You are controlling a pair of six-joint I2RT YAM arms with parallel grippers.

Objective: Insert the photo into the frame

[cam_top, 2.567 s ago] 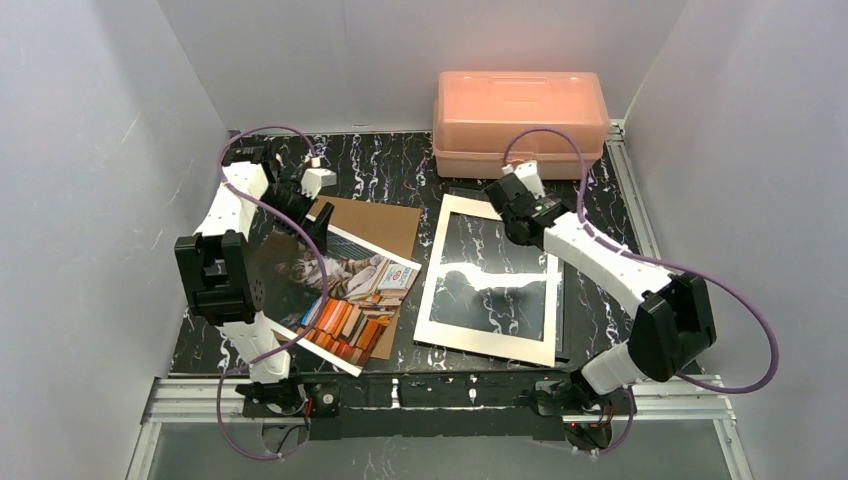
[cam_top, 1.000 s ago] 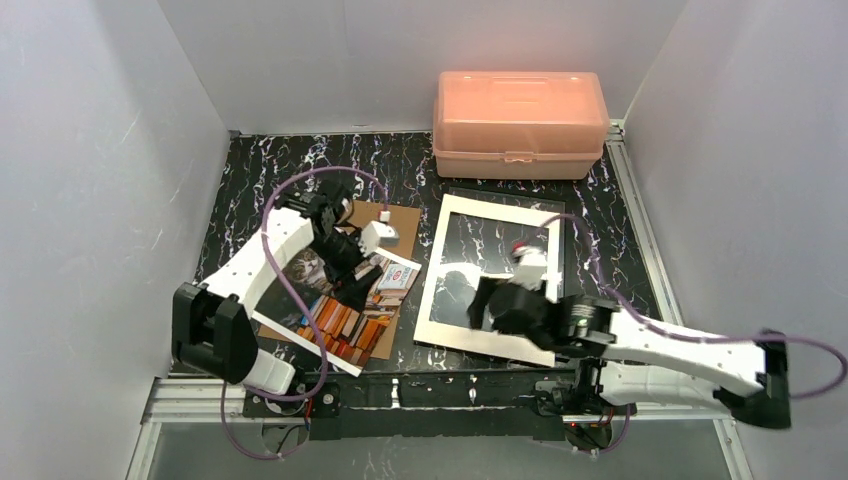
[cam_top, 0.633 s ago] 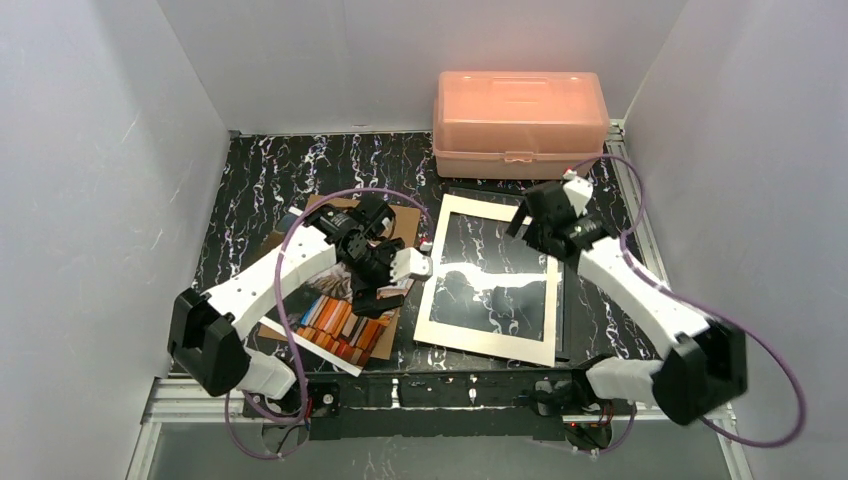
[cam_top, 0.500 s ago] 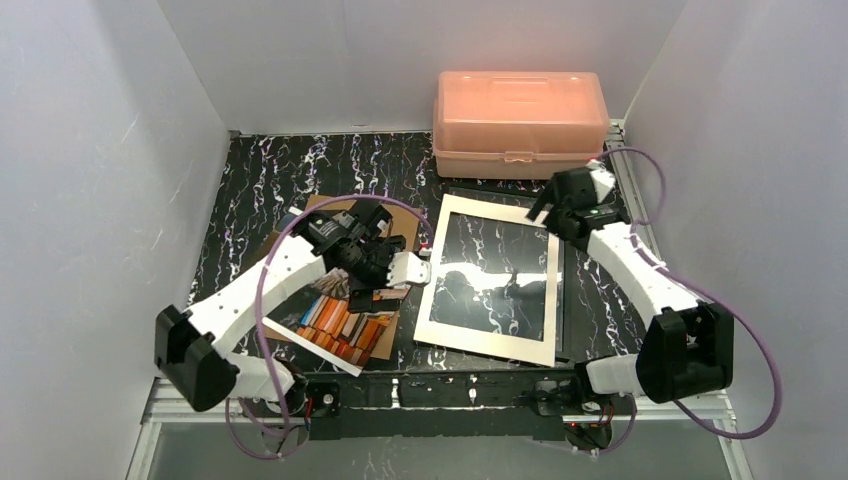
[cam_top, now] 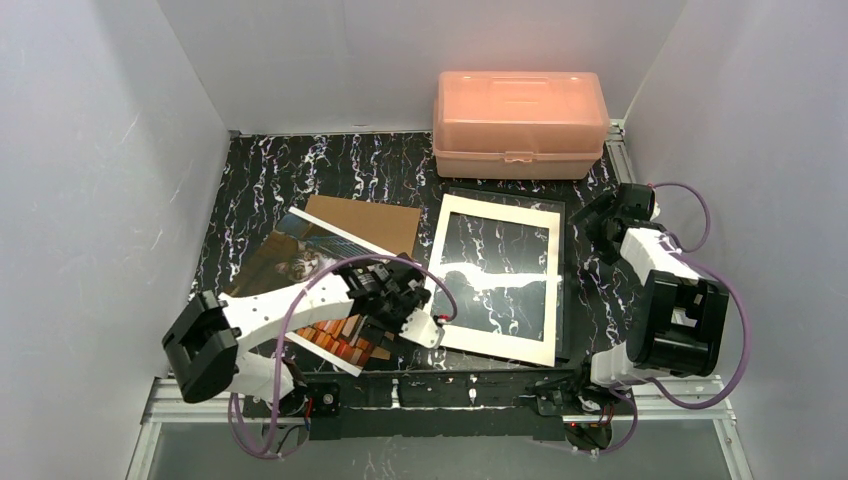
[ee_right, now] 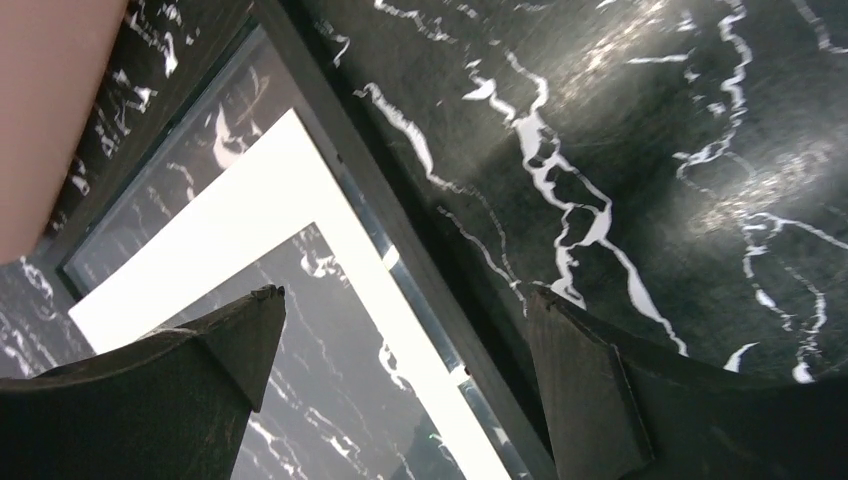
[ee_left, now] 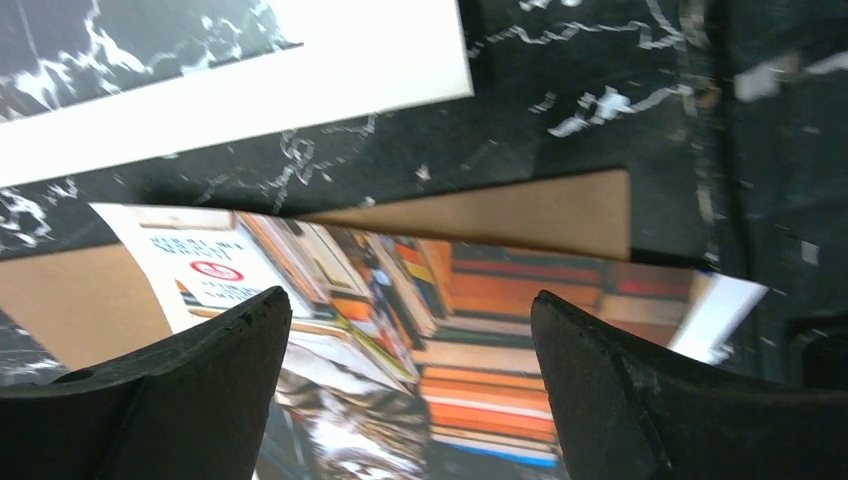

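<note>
Left pincer (ee_left: pixel 408 300) slid nearward over photo (cam_top: pixel 300 262); label (ee_left: pixel 205 270) illegible.

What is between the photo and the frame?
Left wrist view: past the photo, brown board, then a narrow strip of bare table, then the white mat lying on the frame.
</note>
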